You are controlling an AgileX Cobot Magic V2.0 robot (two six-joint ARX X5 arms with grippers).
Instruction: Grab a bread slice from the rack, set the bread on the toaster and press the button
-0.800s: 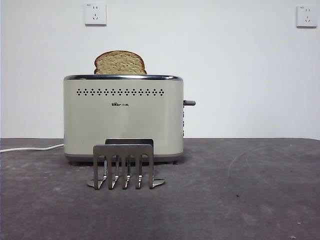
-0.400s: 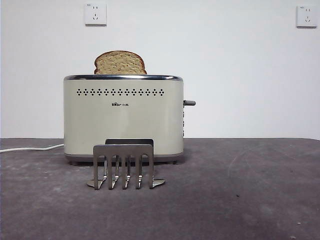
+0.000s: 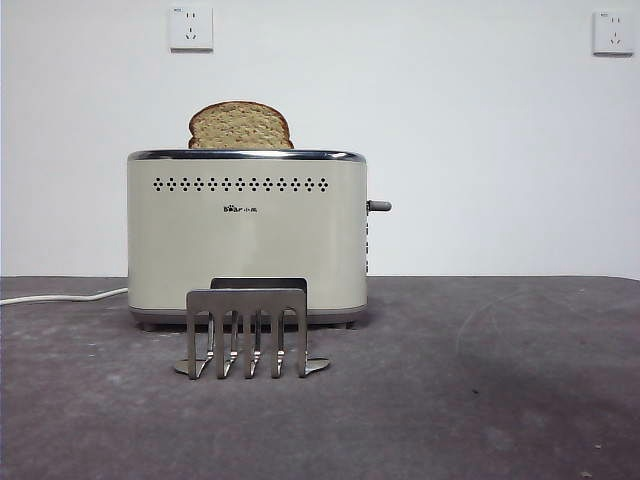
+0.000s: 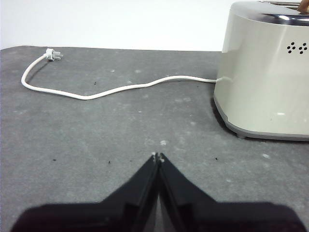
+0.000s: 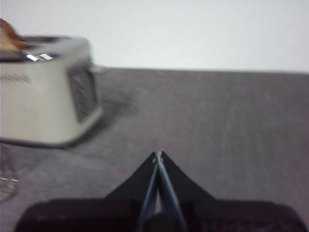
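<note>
Right now your slice of bread [image 3: 240,125] stands upright in the toaster [image 3: 246,235], its rounded top poking above the chrome rim, behind the bare rack [image 3: 247,330]. Your left claw [image 4: 158,156] and right claw [image 5: 158,154] are both pressed together over the table [image 3: 480,380], holding nothing.

We see a dark grey table [image 3: 480,400] with a mottled, scuffed surface and a few pale specks. Behind it stands a plain white wall [image 3: 480,130] carrying two white sockets [image 3: 191,28], one near each upper corner. A white power cord [image 4: 116,88] snakes across the table, ending in a loose plug [image 4: 52,55], apparently unplugged, lying on the surface.
</note>
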